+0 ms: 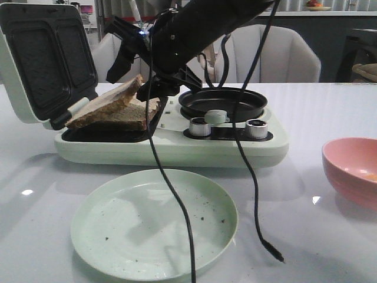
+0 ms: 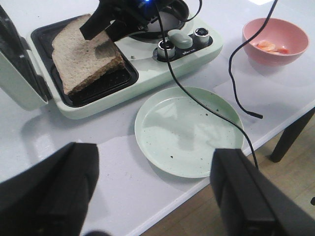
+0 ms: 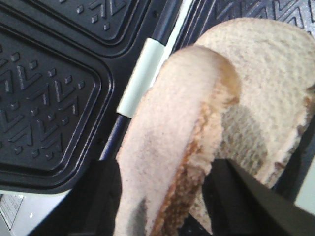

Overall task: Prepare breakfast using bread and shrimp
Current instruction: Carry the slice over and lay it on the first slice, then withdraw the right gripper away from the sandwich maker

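While the right gripper [image 1: 141, 88] opens its jaws to release the top bread slice [image 1: 112, 97] over the sandwich maker [image 1: 171, 138], lift slowly; left gripper [image 2: 152, 191] jaws wide apart.

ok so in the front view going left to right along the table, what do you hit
open pale green sandwich-maker lid with dark ridged plates → tilted brown-crusted bread slice → round black frying pan on the appliance → two silver knobs → pink bowl at the right edge

A pale green plate [image 1: 154, 227] sits before the open sandwich maker [image 1: 171, 138], pink bowl [image 1: 352, 169] nearby.
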`<state>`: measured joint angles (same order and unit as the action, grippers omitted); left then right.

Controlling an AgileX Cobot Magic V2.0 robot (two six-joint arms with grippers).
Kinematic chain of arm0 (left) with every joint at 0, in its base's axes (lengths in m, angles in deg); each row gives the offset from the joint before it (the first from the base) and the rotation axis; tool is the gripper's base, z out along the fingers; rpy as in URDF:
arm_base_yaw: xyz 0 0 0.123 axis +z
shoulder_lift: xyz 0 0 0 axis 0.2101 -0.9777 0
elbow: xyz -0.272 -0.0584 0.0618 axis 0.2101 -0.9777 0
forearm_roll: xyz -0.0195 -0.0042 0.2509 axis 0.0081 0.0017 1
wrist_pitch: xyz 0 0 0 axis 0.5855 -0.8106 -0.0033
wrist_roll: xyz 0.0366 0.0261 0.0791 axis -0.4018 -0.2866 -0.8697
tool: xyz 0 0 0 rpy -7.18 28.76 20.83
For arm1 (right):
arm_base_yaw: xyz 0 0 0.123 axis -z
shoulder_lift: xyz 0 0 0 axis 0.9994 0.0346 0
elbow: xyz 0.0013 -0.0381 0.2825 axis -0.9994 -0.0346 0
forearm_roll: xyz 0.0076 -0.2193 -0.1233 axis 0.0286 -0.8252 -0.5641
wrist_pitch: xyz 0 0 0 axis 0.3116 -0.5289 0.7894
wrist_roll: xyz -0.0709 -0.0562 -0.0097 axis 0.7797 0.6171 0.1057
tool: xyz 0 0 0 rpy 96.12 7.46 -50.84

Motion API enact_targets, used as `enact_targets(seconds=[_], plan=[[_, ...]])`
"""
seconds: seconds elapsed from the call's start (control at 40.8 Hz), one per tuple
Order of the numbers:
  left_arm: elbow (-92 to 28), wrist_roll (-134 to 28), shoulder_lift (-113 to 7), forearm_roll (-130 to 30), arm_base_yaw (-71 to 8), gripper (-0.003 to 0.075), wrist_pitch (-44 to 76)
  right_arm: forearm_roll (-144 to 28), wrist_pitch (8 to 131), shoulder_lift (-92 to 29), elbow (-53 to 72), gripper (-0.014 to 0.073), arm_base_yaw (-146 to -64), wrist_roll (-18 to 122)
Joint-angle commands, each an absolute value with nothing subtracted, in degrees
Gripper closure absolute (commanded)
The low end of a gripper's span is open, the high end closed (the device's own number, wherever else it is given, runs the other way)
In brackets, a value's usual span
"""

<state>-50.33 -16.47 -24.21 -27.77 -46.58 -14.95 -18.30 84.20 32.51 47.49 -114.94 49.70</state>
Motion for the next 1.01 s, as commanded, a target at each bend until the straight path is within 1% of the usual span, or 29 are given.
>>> enact_targets(seconds=[0.0, 0.27, 0.491, 0.711, 0.981], plan=[[-48.84, -16.19, -24.37, -27.76, -46.65, 0.0191, -10.31, -18.46, 84.16, 27.26, 49.79, 0.0088, -113.15, 50.50], [-48.84, -16.19, -24.37, -26.88, -46.65, 0.0191, -10.31, -27.86, 93.28, 19.80, 49.79, 0.0088, -108.69, 50.50], [-48.84, -16.19, -24.37, -26.35, -46.65, 0.0191, -10.31, -39.75, 100.89, 9.69, 47.04, 0.0088, -108.57, 50.50], [-48.84, -16.19, -24.37, -26.25, -46.65, 0.0192, -10.31, -50.67, 104.68, -2.71, 35.39, 0.0088, -108.57, 48.27], [-48.84, -16.19, -24.37, -26.25, -46.65, 0.0191, -10.31, -70.41, 105.58, -21.46, 16.19, 0.0088, -108.57, 33.29]])
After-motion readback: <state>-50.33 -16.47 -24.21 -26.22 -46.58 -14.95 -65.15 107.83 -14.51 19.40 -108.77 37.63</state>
